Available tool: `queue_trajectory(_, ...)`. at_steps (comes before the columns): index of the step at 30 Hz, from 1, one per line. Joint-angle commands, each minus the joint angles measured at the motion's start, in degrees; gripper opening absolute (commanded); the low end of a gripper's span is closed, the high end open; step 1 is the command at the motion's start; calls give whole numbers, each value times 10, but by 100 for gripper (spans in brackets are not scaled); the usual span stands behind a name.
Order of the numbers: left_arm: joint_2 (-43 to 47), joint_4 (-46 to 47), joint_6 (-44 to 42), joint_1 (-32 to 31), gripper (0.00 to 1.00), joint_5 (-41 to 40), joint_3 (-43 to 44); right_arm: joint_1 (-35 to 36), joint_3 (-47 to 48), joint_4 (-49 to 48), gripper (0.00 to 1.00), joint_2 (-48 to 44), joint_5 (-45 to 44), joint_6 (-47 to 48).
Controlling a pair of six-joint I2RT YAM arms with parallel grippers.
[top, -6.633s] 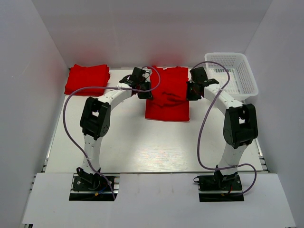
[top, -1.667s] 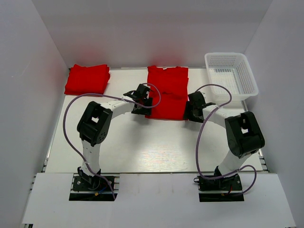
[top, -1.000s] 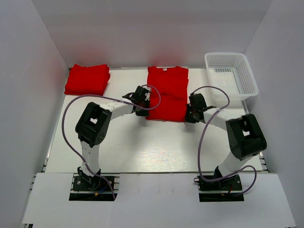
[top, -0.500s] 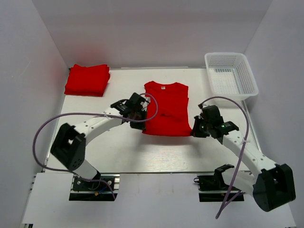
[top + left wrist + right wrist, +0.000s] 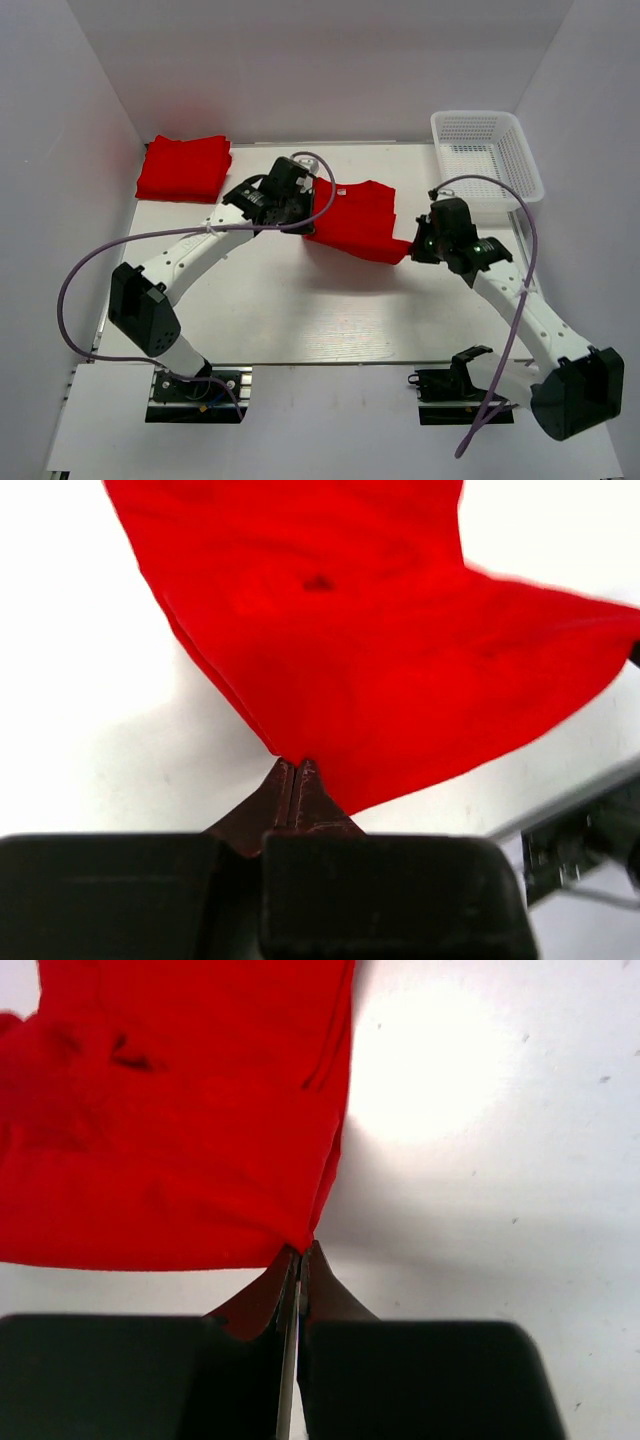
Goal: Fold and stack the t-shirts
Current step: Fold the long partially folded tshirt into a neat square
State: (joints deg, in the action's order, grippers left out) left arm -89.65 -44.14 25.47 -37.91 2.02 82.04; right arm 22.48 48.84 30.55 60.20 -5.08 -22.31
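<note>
While the red t-shirt [image 5: 355, 215] hangs above the middle of the table [image 5: 300, 300], you have its near corners pinched in the clenched left gripper [image 5: 306, 222] and right gripper [image 5: 412, 250], with the folded t-shirts [image 5: 183, 167] far left and the basket [image 5: 487, 150] far right.

White arms [image 5: 190, 258], black joints [image 5: 140, 310], black pincers [image 5: 297, 775], purple cables [image 5: 480, 178].

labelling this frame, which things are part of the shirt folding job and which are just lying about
Job: held t-shirt; folded t-shirt stack; left pincer and right pincer, both shut on it.
Lying about: white mesh basket.
</note>
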Motion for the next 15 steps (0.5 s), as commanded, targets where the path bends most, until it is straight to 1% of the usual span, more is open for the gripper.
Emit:
queue_trajectory(1, -22, -16, 5, 6, 0, -71, 58, -6, 62, -36, 0, 39, -54, -1)
queue_trajectory(6, -89, -23, 15, 19, 0, -146, 123, -9, 115, -72, 0, 103, -62, 0)
queue_trajectory(8, -109, -38, 15, 25, 0, -159, 149, -13, 143, -80, 0, 126, -70, 1)
queue_trajectory(10, -131, -38, 20, 42, 0, -166, 169, -16, 159, -85, 0, 151, -74, 4)
queue_trajectory(14, -155, 1, 15, 55, 0, -155, 181, -29, 180, -109, 0, 188, -85, 13)
queue_trajectory(15, -155, 1, 9, 61, 0, -155, 187, -31, 194, -108, 0, 212, -84, 13)
